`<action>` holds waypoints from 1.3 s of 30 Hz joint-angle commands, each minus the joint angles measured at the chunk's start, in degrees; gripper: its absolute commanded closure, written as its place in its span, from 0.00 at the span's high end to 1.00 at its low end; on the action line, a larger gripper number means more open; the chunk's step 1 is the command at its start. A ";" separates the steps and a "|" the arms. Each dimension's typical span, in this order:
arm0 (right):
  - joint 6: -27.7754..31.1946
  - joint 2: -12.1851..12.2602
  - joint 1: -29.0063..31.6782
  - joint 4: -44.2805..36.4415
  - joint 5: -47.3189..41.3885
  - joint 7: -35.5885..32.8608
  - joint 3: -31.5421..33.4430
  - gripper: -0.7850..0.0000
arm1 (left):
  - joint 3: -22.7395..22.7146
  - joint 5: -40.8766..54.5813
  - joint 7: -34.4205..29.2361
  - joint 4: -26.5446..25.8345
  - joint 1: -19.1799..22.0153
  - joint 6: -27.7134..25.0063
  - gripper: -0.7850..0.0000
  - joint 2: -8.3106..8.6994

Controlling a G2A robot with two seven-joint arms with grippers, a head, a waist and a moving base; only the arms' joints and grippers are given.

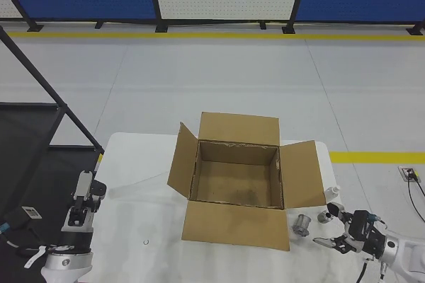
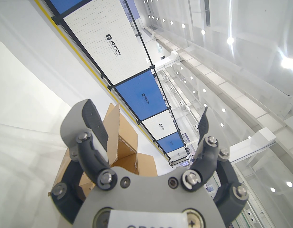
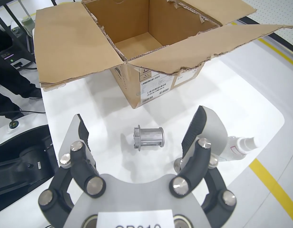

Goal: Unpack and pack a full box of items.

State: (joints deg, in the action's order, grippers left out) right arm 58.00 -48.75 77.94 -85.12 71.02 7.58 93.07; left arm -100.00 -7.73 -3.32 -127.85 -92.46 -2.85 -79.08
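An open cardboard box [image 1: 235, 185] stands mid-table with all flaps folded out and a bare floor inside [image 3: 139, 42]. A small grey metal cylinder [image 1: 301, 225] lies on the white table by the box's near right corner; in the right wrist view this cylinder [image 3: 148, 137] lies on its side. My right gripper [image 1: 328, 227] sits just right of it, open, nothing between its fingers [image 3: 139, 129]. My left gripper [image 1: 85, 200] rests at the table's left edge, pointing up and open [image 2: 148, 117], with the box [image 2: 122, 148] beyond it.
A small white spray bottle [image 3: 239, 147] lies on the table on the far side of the right gripper, near the rounded table corner. A black frame [image 1: 35, 92] stands left of the table. A small ring [image 1: 146, 242] lies on the table's front left.
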 commanded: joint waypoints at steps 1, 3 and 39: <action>0.00 -0.01 -0.01 0.02 0.01 -0.02 -0.01 1.00 | 0.00 0.00 0.00 0.00 0.00 0.00 1.00 0.00; 0.00 -0.01 -0.01 0.02 0.01 -0.02 -0.01 1.00 | 0.00 0.00 0.00 0.00 0.00 0.00 1.00 0.00; -14.18 -6.17 -19.31 20.68 -19.13 -5.11 -20.18 0.00 | -1.99 0.52 3.30 -2.23 -5.12 -3.34 1.00 0.01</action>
State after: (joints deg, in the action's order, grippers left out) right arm 43.81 -54.78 59.08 -64.59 52.18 2.86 73.29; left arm -101.95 -7.25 -0.11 -130.03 -97.42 -6.09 -79.06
